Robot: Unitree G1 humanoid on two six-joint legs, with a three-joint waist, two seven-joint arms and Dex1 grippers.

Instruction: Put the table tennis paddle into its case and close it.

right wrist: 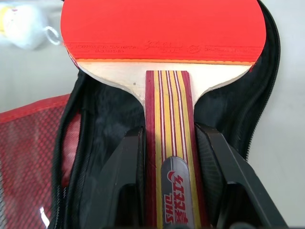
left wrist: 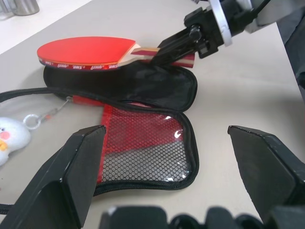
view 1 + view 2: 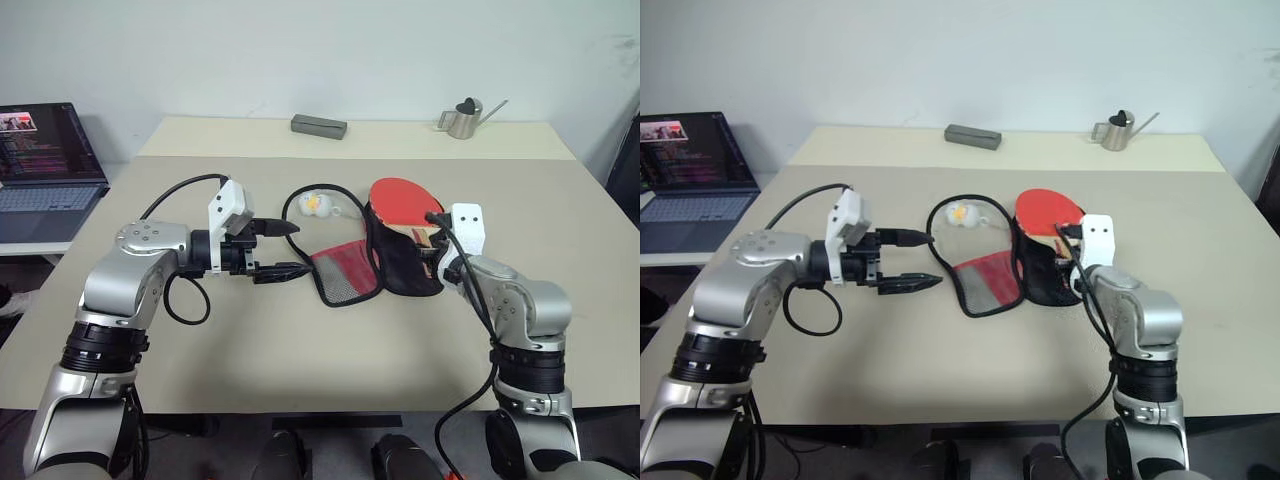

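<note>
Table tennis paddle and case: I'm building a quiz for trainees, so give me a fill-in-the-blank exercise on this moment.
1. The right end effector grips the table tennis paddle by its ____.
2. The case lies ____, its mesh flap spread on the table.
3. The left end effector holds ____.
4. The white-yellow charm lies on the case's ____ side, as the robot sees it.

Missing words: handle; open; nothing; left

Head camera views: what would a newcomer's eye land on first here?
The red table tennis paddle at mid-table, its striped handle clamped in the right end effector, blade held above the black half of the case. That case lies unzipped, its red mesh half spread flat. The left end effector waits open beside it.
</note>
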